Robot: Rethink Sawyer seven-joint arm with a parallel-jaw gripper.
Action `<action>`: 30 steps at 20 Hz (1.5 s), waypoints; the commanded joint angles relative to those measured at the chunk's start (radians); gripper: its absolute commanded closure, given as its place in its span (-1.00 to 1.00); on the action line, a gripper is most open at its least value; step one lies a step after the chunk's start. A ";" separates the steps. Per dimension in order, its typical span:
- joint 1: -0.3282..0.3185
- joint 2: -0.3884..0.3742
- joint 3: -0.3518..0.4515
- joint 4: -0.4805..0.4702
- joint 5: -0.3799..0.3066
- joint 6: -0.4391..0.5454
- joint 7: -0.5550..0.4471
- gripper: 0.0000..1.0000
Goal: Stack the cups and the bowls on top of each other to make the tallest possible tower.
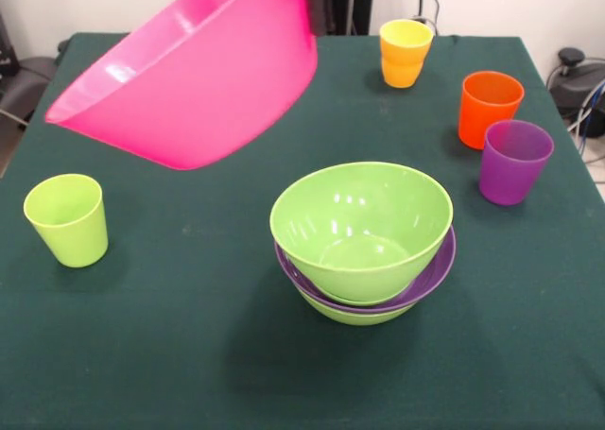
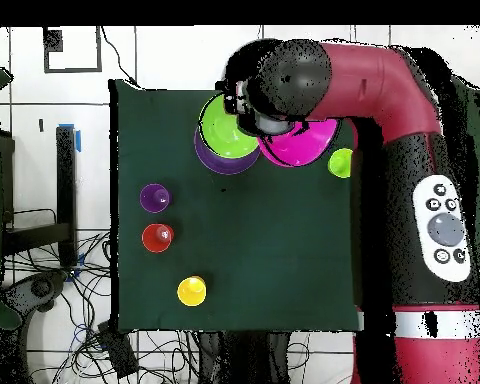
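My gripper (image 1: 317,5) is shut on the rim of the large pink bowl (image 1: 194,76) and holds it tilted in the air, up and left of the tower. The tower (image 1: 364,246) stands mid-table: a lime green bowl (image 1: 359,224) in the wide purple bowl (image 1: 437,271), on another lime green bowl (image 1: 354,315). The cups stand apart: lime green (image 1: 66,219), yellow-orange (image 1: 405,52), orange (image 1: 489,107), purple (image 1: 513,161). In the overhead view the arm (image 2: 384,90) covers the gripper, and the pink bowl (image 2: 304,148) shows beside the tower (image 2: 224,135). No red bowl is in view.
The dark green table (image 1: 189,354) has its edges close to the cups at left and right. Cables and dark equipment (image 1: 572,71) lie beyond the right edge. In the overhead view the lime cup (image 2: 340,162) stands close under the arm.
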 commanded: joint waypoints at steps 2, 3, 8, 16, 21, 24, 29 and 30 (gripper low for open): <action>0.061 0.024 0.006 0.049 -0.020 -0.052 -0.030 1.00; 0.063 0.021 0.003 0.060 -0.019 -0.064 -0.021 1.00; 0.086 0.030 -0.014 0.082 -0.021 -0.118 0.030 1.00; 0.136 0.098 -0.053 0.010 -0.032 -0.152 0.077 1.00; 0.147 0.134 -0.069 -0.052 -0.037 -0.122 0.057 1.00; 0.153 0.142 -0.076 -0.064 -0.039 -0.120 0.054 1.00; 0.156 0.141 -0.085 -0.064 -0.038 -0.124 0.052 1.00; 0.155 0.144 -0.084 -0.065 -0.037 -0.124 0.049 1.00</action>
